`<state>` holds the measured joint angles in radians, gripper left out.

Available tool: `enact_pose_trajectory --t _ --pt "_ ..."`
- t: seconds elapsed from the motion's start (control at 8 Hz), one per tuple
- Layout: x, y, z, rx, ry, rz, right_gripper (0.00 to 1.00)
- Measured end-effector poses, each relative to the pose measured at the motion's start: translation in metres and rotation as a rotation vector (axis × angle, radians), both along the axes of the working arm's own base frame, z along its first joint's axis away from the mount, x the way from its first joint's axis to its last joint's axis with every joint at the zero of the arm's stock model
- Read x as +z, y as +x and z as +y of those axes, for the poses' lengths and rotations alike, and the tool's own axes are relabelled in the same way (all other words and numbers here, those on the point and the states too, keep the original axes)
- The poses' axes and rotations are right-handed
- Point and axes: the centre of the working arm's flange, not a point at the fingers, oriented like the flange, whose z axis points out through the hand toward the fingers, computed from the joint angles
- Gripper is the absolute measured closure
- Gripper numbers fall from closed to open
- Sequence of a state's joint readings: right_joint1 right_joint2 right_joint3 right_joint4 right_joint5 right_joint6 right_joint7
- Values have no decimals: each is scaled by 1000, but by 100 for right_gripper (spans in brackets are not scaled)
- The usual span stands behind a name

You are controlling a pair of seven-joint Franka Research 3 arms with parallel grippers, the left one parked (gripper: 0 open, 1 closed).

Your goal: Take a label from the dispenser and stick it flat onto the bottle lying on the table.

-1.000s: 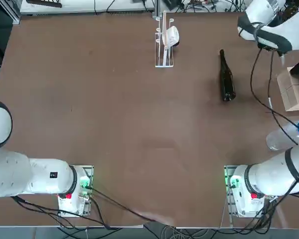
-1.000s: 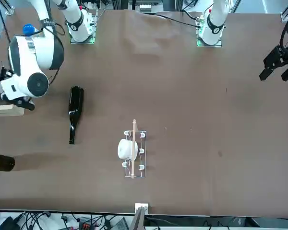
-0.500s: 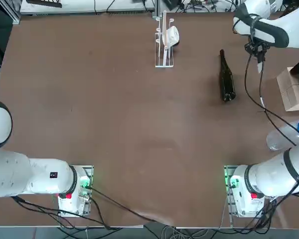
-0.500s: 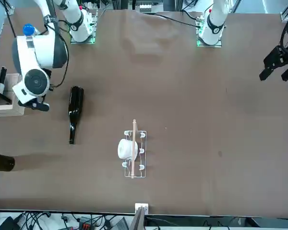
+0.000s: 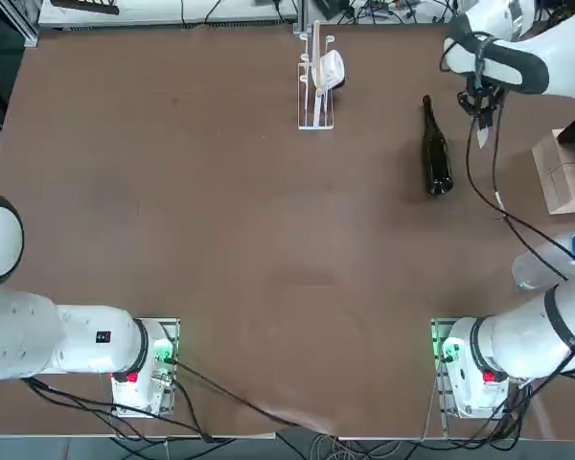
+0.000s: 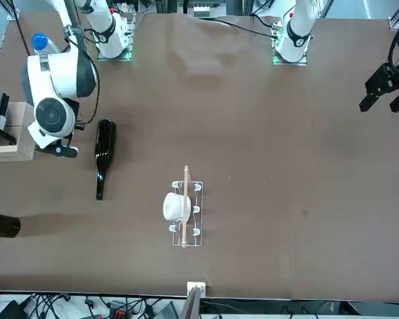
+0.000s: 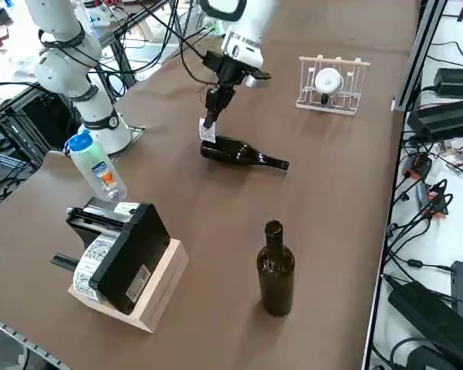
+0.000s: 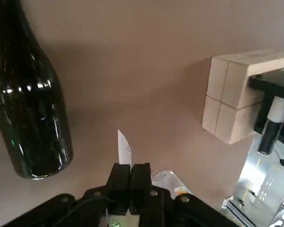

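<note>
Right gripper [image 7: 210,117] sits in the upper middle of the right side view, pointing down, jaws pinched together on a small white rectangular label with dark print [image 7: 207,132] that hangs below the tips; the wrist view shows the same, the two black fingers [image 8: 119,182] pressed together with the label [image 8: 124,150] sticking up between them, seen nearly edge-on. The slim dark glass wine bottle with a long thin neck [image 7: 240,153] lies on its side on the brown table [image 7: 177,223], centre of the right side view, just below and to the right of the hanging label, not touching it as far as can be told. In the top view the bottle [image 5: 436,151] lies in the upper right, long axis running up-down in the frame, neck toward the top edge, fat base toward the bottom; the gripper [image 5: 481,132] is just right of its body, so the bottle lies to the frame-left of the hand. The small white wire rack with a white mug [image 5: 318,75] stands top centre, well apart. Judged next: shift left over the body and lay the label flat, which needs it turned face-down along the curved glass.
</note>
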<state>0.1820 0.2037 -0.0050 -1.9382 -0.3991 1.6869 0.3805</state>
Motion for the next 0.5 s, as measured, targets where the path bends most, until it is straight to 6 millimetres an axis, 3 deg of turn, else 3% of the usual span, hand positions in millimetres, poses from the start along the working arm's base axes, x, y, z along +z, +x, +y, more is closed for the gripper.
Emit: enact_pose_trajectory --t 0.5 --pt "-17 2 23 -18 35 -47 99"
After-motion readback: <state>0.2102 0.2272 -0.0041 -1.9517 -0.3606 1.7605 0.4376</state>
